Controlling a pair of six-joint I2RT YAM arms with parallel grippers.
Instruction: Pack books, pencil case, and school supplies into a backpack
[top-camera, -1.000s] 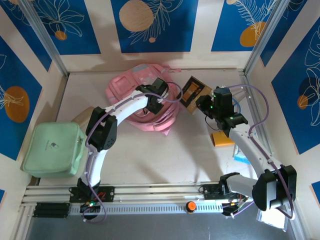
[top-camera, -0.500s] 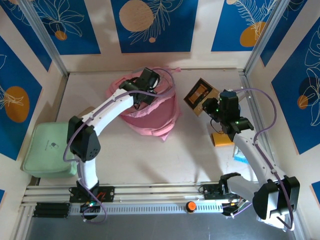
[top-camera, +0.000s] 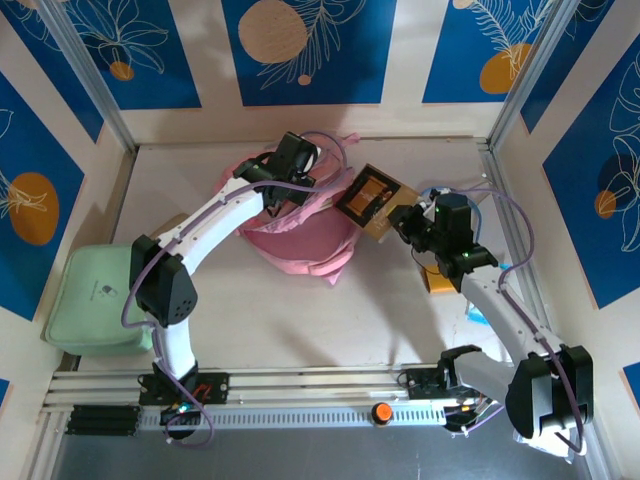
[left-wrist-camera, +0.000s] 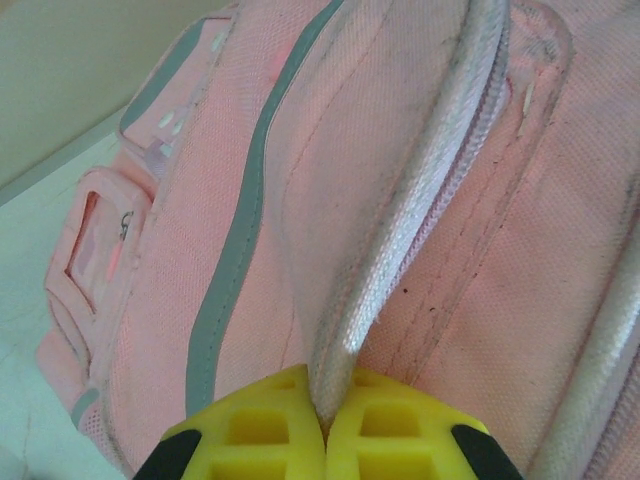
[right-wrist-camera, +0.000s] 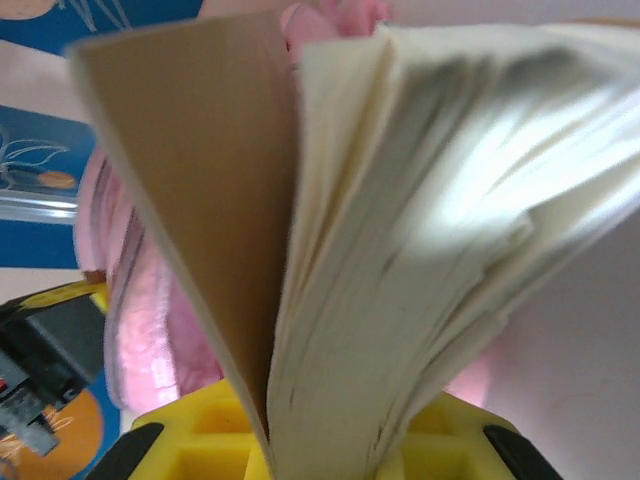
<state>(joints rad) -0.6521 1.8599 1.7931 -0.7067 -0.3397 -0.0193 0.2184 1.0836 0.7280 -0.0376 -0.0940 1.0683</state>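
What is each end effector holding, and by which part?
Left end effector: pink fabric backpack, by its pale zipper-edged flap. Right end effector: thick brown book, by one edge.

**White Arms, Black Joints, Yellow Fingers**

The left arm and right arm are built alike: smooth white tubes linked by chunky black joints. A lilac cable loops loosely along each. A small green light glows on the right arm's black wrist. Left fingers and right fingers are bright yellow plastic, moulded with square pockets and black outer corners.
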